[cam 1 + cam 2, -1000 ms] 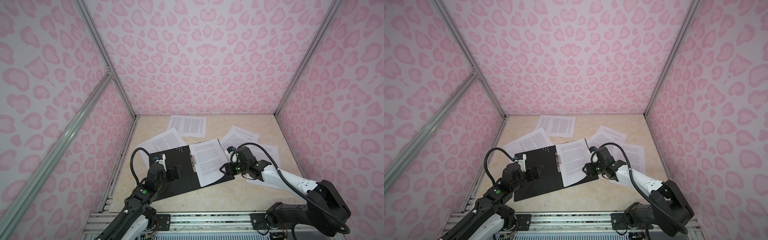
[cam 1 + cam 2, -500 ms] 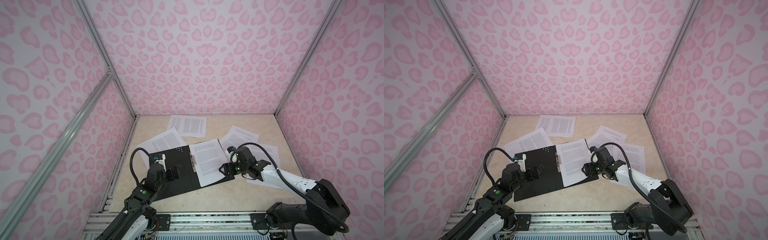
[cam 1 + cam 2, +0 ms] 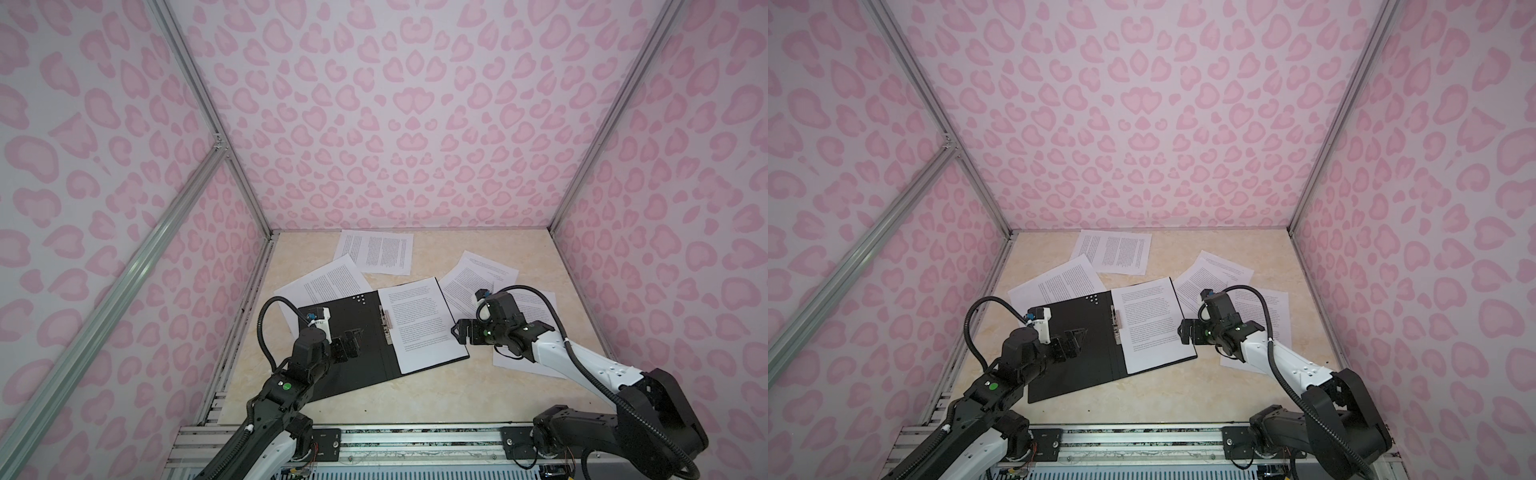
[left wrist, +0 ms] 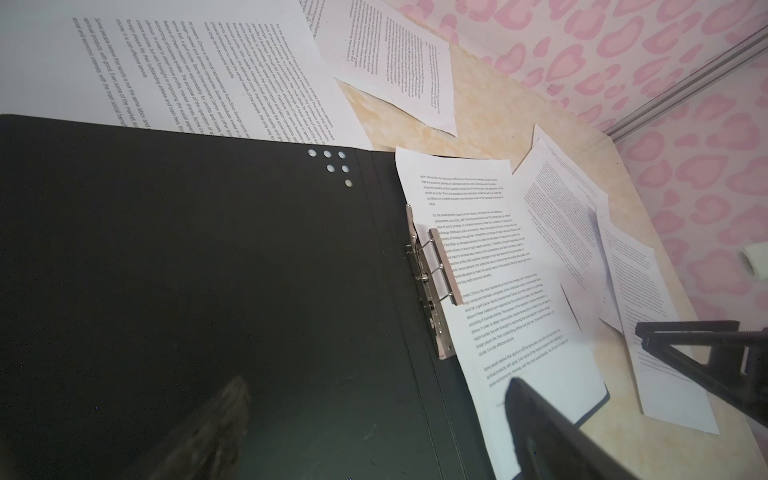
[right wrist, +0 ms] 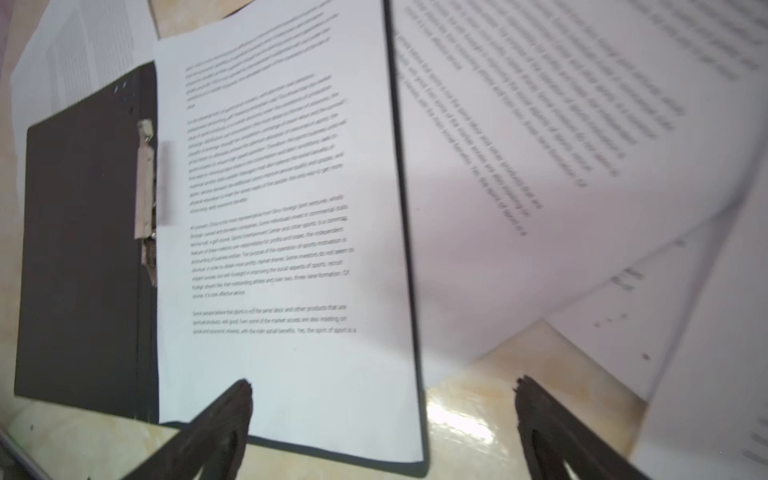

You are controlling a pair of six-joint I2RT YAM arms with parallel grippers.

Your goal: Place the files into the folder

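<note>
Folder's [image 3: 349, 353] sheet [image 4: 498, 270] reads "Some people believe that sports"; left tool [image 3: 352, 336] and right tool [image 3: 458, 333] both stand apart, empty.

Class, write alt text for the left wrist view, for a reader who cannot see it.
An open black folder lies flat on a beige table, one printed sheet resting on one half beside its metal clip. Other printed sheets lie loose around it; the left claw is open over the folder.

Beige table [image 3: 415, 399] carries open folder [image 3: 368, 368] and files [image 3: 378, 253].
</note>
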